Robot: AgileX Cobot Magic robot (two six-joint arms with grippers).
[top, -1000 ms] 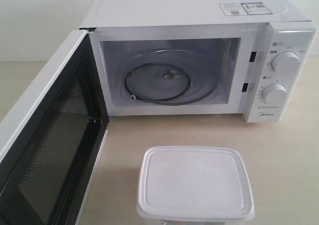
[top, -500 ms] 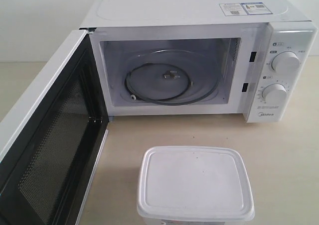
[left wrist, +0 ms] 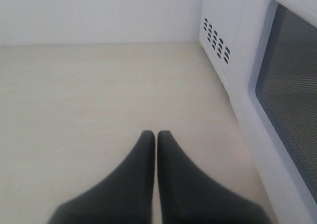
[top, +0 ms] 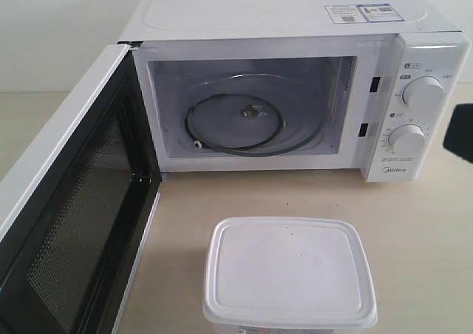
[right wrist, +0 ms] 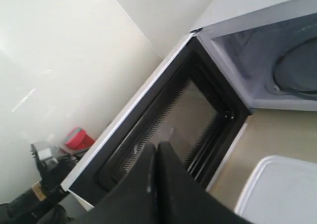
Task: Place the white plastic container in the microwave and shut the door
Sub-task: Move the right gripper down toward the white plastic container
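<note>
The white plastic container (top: 290, 273) stands lidded on the table in front of the microwave (top: 295, 24), whose cavity shows the glass turntable (top: 251, 116). The door (top: 74, 216) hangs wide open at the left, black mesh inner face showing. In the exterior view a dark part of my right arm (top: 460, 132) pokes in at the right edge, beside the dials. My right gripper (right wrist: 156, 145) is shut and empty, up in the air and aimed at the open door (right wrist: 163, 120), with the container (right wrist: 280, 189) off to one side. My left gripper (left wrist: 156, 134) is shut and empty above bare table, beside the door's outer face (left wrist: 290, 100).
The two dials (top: 423, 91) sit on the microwave's right panel. A vent grille (left wrist: 216, 39) marks the microwave's side wall. Beyond the door, the right wrist view shows a red object (right wrist: 79, 137) and dark equipment (right wrist: 47, 169). The beige table (top: 421, 223) runs around the container.
A dark part of the right arm has come into the exterior view at the right edge. The container, microwave and door have not moved.
</note>
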